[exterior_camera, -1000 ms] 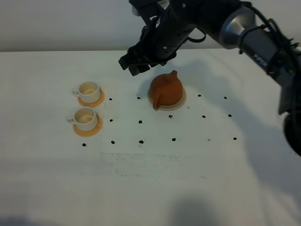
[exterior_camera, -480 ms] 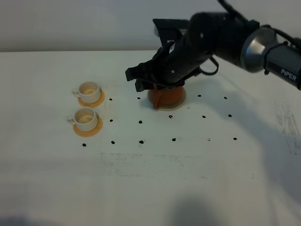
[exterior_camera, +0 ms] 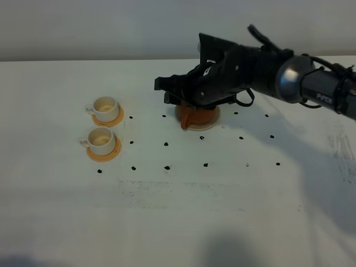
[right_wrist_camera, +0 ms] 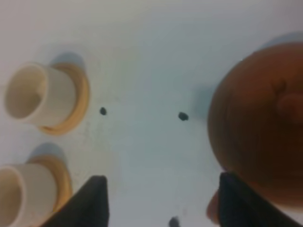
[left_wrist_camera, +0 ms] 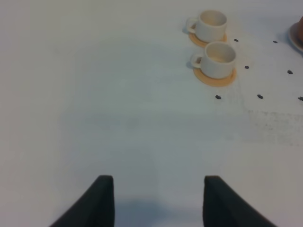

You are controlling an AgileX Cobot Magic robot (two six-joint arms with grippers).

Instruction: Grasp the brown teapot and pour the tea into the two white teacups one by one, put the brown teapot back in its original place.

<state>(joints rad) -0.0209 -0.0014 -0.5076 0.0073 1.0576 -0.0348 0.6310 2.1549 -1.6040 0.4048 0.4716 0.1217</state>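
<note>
— What's the teapot (exterior_camera: 196,117) like?
— Squat, round, matte reddish-brown clay, on a flat pale coaster (exterior_camera: 215,120) mid-table. The black right gripper (exterior_camera: 164,92) hangs over it and hides the lid and most of the body
— Its jaws?
— Spread wide, nothing between them. The wrist view is blurred, with the pot cut off at the edge
— And the cups?
— The far cup (exterior_camera: 105,105) and near cup (exterior_camera: 101,139) are smooth white cylinders on round orange mats (exterior_camera: 115,118), well apart from the pot. The left gripper (left_wrist_camera: 158,203) stands parted and empty, only its fingertips showing
</note>
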